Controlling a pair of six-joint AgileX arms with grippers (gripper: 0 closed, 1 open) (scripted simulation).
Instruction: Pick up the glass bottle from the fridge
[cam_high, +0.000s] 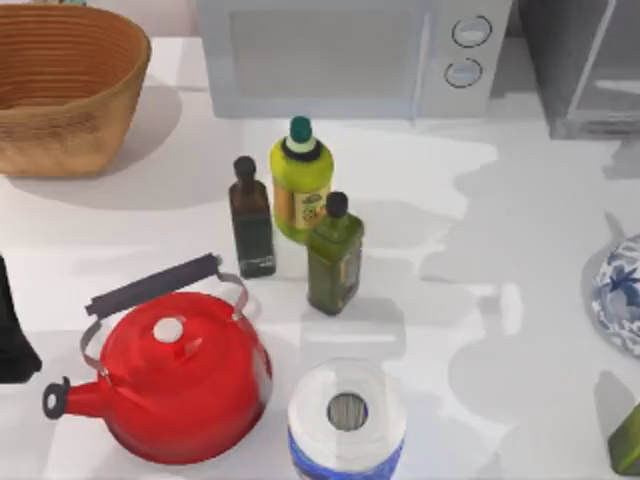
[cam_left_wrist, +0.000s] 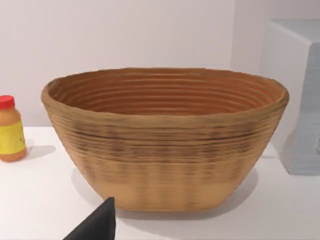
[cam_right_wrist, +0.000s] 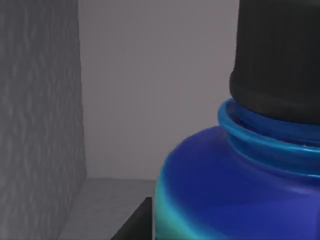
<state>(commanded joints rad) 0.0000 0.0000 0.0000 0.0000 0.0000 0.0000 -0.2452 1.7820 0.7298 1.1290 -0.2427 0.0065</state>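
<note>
The glass bottle (cam_right_wrist: 235, 190) looms very close in the right wrist view. Its body is deep blue shading to teal low down, with a cyan ring under a dark cap. It stands inside the fridge, whose grey inner side wall (cam_right_wrist: 37, 125) and back wall rise around it. A dark part of my right gripper (cam_right_wrist: 132, 227) sits just beside the bottle's shoulder. In the top view the fridge (cam_high: 585, 75) stands at the table's back right corner. My left gripper (cam_high: 12, 335) is parked at the table's left edge, facing the wicker basket (cam_left_wrist: 165, 140).
A light-grey microwave (cam_high: 350, 55) stands at the back centre and the basket (cam_high: 65, 85) at the back left. Mid-table stand three bottles (cam_high: 300, 180), a red kettle (cam_high: 180, 375) and a paper towel roll (cam_high: 347, 420). A blue-white bowl (cam_high: 620, 295) sits at the right edge. An orange jar (cam_left_wrist: 10, 130) stands beside the basket.
</note>
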